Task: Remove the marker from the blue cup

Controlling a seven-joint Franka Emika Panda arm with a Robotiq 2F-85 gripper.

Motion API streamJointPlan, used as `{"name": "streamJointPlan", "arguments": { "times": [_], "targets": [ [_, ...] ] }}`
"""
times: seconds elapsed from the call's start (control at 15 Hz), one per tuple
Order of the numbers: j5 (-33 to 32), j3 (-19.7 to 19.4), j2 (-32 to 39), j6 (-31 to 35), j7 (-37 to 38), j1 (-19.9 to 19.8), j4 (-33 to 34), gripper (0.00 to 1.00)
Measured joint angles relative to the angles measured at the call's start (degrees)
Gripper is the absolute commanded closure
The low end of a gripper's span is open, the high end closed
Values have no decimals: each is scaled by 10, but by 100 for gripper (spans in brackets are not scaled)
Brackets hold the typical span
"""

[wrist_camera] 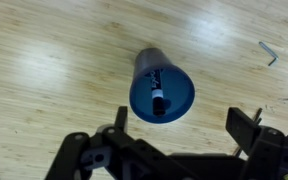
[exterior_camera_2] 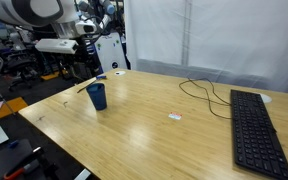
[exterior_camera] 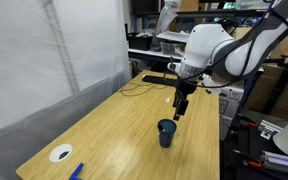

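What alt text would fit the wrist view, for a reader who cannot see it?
Seen from above, a blue cup with a marker inside stands on a wooden table. The open gripper frames the bottom edge, and a small bent metal key lies at the upper right.

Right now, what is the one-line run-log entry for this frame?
dark marker inside small navy-blue cylindrical cup | pincer open, above cup | marker not yet grasped
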Motion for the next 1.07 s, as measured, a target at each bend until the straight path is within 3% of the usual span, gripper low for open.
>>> {"name": "streamJointPlan", "arguments": {
  "times": [0.2, 0.4, 0.8, 1.0, 1.07],
  "targets": [
    [0, 9, 9, 5, 0, -1, 0, 2],
    [1, 13, 26, 33, 0, -6, 0, 32],
    [1, 21, 62, 79, -3, -26, 6, 75],
    [1, 38, 90, 95, -8, -40, 19, 76],
    [1, 45, 100, 97, -9, -45, 25, 72]
  ]
}}
